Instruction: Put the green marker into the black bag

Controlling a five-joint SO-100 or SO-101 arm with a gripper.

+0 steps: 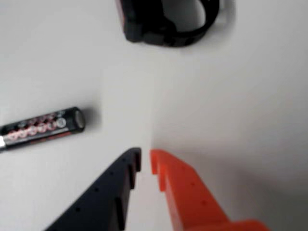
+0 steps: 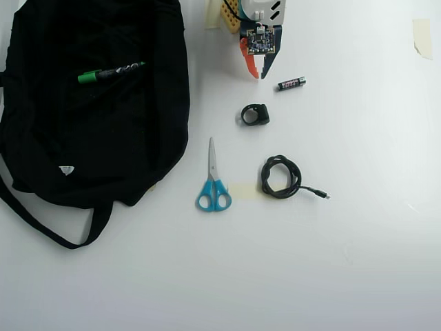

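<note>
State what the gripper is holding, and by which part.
Nothing. The gripper is nearly shut with only bare table between its fingertips; the green marker lies on the black bag.

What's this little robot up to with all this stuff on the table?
Right now it holds nothing. Its hand hangs nearly closed and empty over the white table, next to a small battery. The green marker lies on top of the black bag. Blue-handled scissors, a coiled cable and a small black ring-shaped piece lie untouched nearby.
</note>
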